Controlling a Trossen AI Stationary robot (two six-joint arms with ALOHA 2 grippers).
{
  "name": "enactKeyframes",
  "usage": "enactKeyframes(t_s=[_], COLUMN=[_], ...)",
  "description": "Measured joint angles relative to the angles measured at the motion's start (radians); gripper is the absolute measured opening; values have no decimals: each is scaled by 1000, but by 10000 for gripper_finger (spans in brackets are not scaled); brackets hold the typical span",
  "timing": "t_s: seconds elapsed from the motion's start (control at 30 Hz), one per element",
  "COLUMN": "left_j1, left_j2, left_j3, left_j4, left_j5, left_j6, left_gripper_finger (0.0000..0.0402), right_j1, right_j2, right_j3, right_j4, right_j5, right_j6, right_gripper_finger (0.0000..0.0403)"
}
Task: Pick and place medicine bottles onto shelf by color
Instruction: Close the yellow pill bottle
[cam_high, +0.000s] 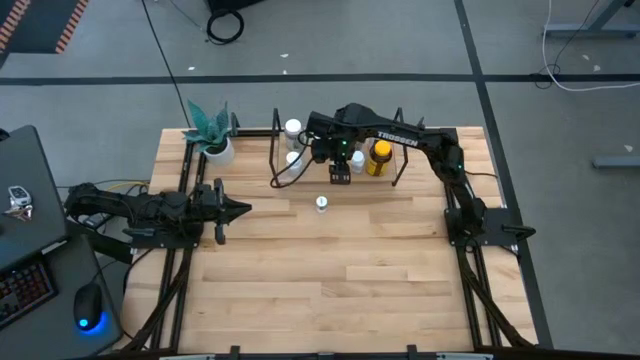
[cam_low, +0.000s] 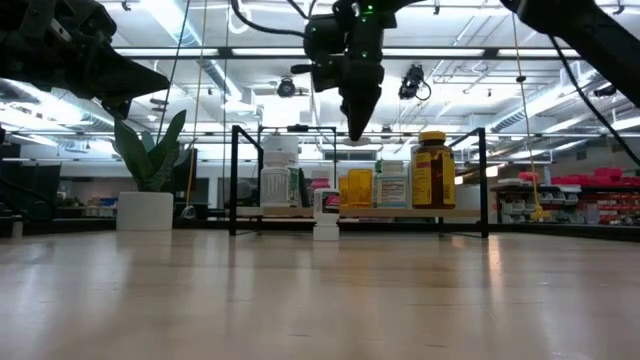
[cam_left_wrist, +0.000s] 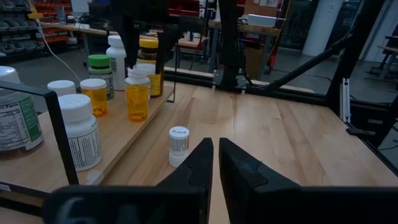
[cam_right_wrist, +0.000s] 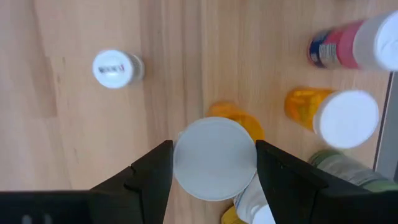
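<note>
Your right gripper (cam_right_wrist: 214, 168) hangs over the front part of the low light-wood shelf with thin black wire uprights (cam_high: 400, 170), fingers pointing down, one dark finger (cam_right_wrist: 149, 171) on each side of the white cap of an orange-bodied bottle (cam_right_wrist: 215, 157). The fingers stand just beside the cap, part-way apart; you cannot tell whether they press it. In the left wrist view this bottle (cam_left_wrist: 137, 93) stands upright on the shelf board beneath the dark fingers.

On the shelf you also see a second orange bottle with a white cap (cam_right_wrist: 339, 115), a pink bottle with a blue label and white cap (cam_right_wrist: 354, 43), a green-capped bottle (cam_left_wrist: 99, 73), a large amber bottle with a yellow cap (cam_high: 379, 156), and white bottles at the left end (cam_high: 292, 130).

A small white-capped white bottle (cam_high: 321, 204) stands upright alone on the wooden tabletop (cam_high: 330, 270), just in front of the shelf and apart from it. It shows in the low view (cam_low: 326, 213) below your right gripper, and in the left wrist view (cam_left_wrist: 178, 145) ahead of the left fingers.

Your left gripper (cam_left_wrist: 214, 163) waits at the table's left side, level with the lone bottle and well apart from it, its two dark fingers brought together on nothing. A white pot with a green plant (cam_high: 215, 140) stands at the far left corner.
</note>
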Motion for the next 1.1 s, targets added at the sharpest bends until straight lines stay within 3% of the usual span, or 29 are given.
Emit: enactKeyframes(t_s=[0.37, 1.1], left_j1=[0, 0], left_j2=[0, 0], left_j3=[0, 0], left_j4=[0, 0], left_j5=[0, 0], left_j6=[0, 0], left_gripper_finger=[26, 26], right_j1=[-6, -56], right_j2=[-157, -149], right_j3=[-317, -278], right_j4=[272, 318], right_j5=[51, 9], right_j6=[-22, 13], right_gripper_finger=[223, 224])
